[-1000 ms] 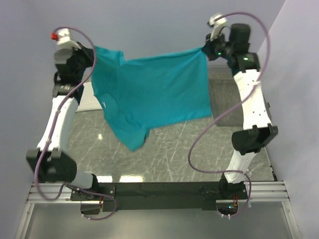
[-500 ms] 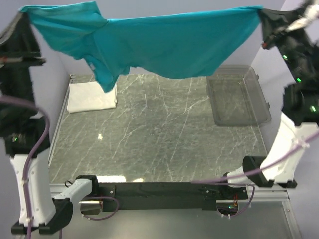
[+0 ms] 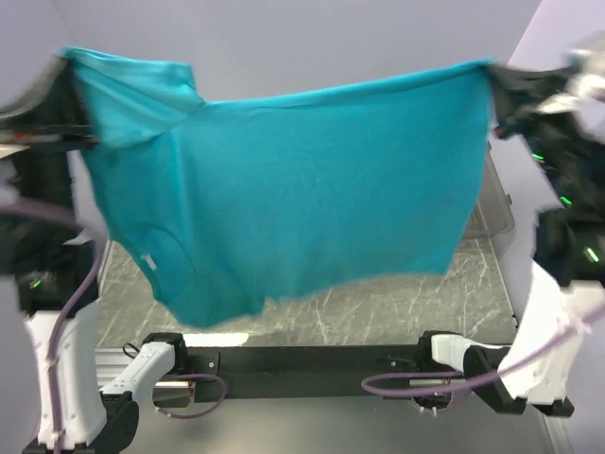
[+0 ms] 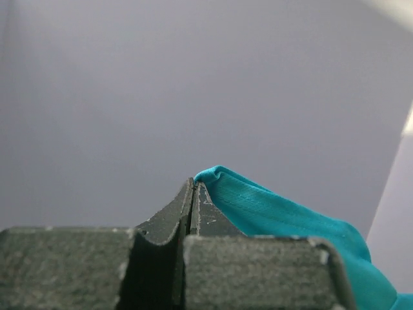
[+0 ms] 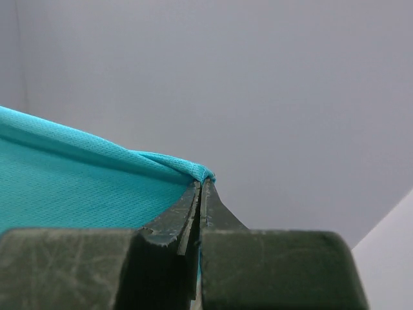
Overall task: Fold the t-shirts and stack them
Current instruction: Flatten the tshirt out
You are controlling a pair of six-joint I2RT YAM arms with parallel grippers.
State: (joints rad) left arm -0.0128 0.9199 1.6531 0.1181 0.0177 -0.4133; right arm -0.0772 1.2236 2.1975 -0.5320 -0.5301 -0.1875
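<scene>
Holding the teal t-shirt (image 3: 284, 199) spread high above the table (image 3: 397, 312): left gripper (image 4: 193, 188) and right gripper (image 5: 202, 185), each clamped on an upper corner, stretch it flat, presumably for laying down to fold.

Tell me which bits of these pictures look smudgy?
Top external: both arms at the edges are smeared, the right gripper too; the teal t-shirt looks fairly crisp, and light glares off the table. Left wrist: the left gripper and cloth are sharp. Right wrist: sharp too, weave showing.
</scene>
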